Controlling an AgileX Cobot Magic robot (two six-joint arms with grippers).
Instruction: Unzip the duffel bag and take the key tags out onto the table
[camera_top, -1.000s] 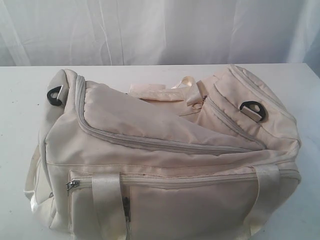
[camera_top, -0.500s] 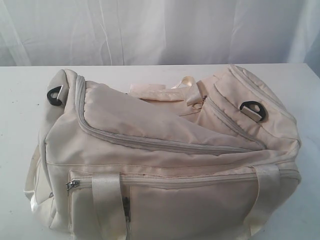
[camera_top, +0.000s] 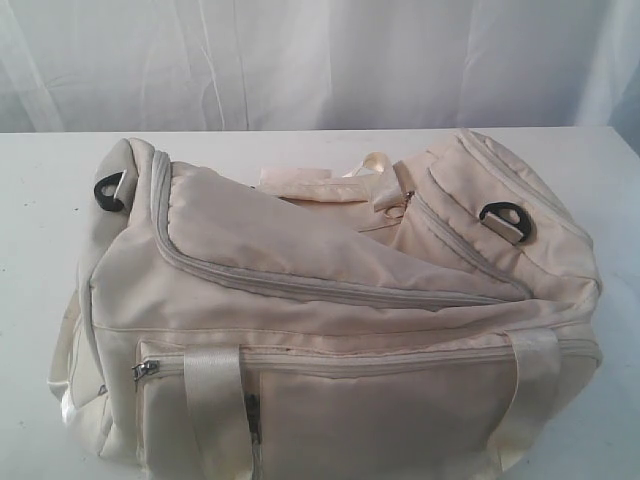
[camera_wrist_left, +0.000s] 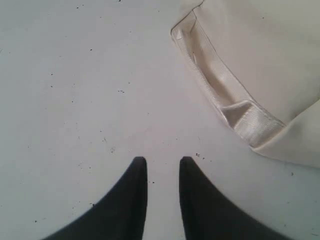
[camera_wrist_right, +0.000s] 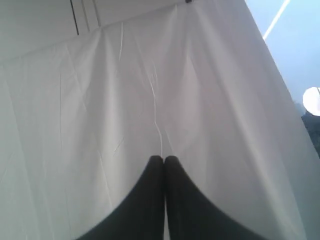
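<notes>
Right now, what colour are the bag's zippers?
Grey zippers on the cream bag; the exterior view shows it best.

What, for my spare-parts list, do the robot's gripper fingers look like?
The left gripper and right gripper match: two plain black fingers each, broad at the base, curving to narrow rounded tips. No markings or cables show; the arms are out of view.

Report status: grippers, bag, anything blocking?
Left gripper open, empty, over table beside duffel bag. Right gripper shut, empty, aimed at curtain. Bag zipped, key tags unseen. Nothing in the way.
</notes>
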